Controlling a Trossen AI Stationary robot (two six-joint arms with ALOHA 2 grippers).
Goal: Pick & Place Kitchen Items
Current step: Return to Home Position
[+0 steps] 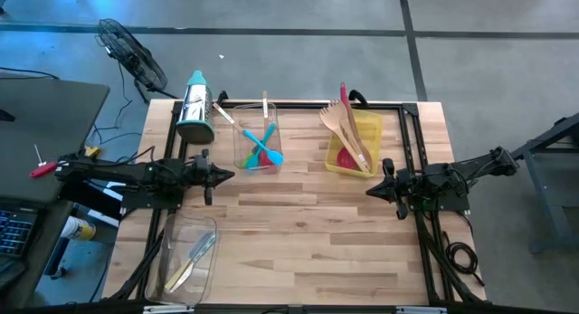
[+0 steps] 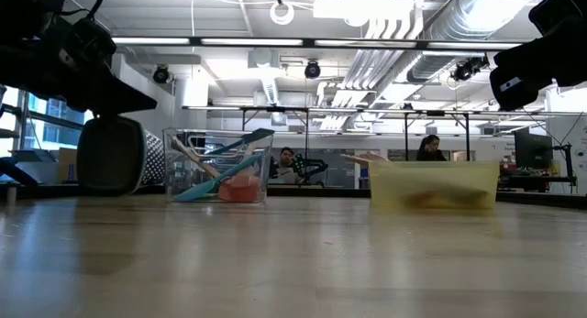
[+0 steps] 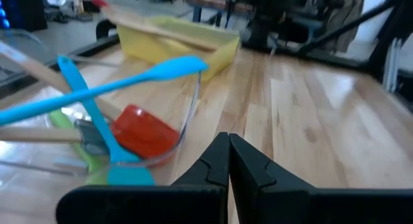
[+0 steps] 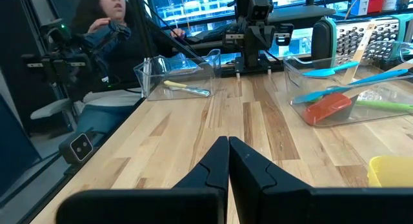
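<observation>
Both arms sat at opposite sides of the bench (image 1: 298,251), facing each other across bare wood. The left end effector (image 1: 223,176) pointed inward from the left side, its fingers (image 3: 248,164) pressed together with nothing between them. The right end effector (image 1: 369,191) mirrored it from the right side, its fingers (image 4: 248,166) likewise together and holding nothing.

All the utensils in sight lay in bins. Toward the far edge, a clear bin (image 1: 242,158) held two crossed blue spatulas (image 1: 269,142), a red spatula (image 1: 257,157), a green one (image 4: 381,105) and pale wooden handles. It stood just ahead of the left end effector. To its right, well apart, a yellow bin (image 1: 371,124) carried wooden spoons (image 1: 348,128) and a fork leaning out past its far rim, with a red piece (image 1: 346,157) on its floor. A second clear bin (image 1: 206,228) at the near left corner held slim utensils (image 1: 192,258) lying flat. A box grater (image 1: 195,106) stood beside the first clear bin. A person (image 4: 110,37) sat beyond the bench's left side.
</observation>
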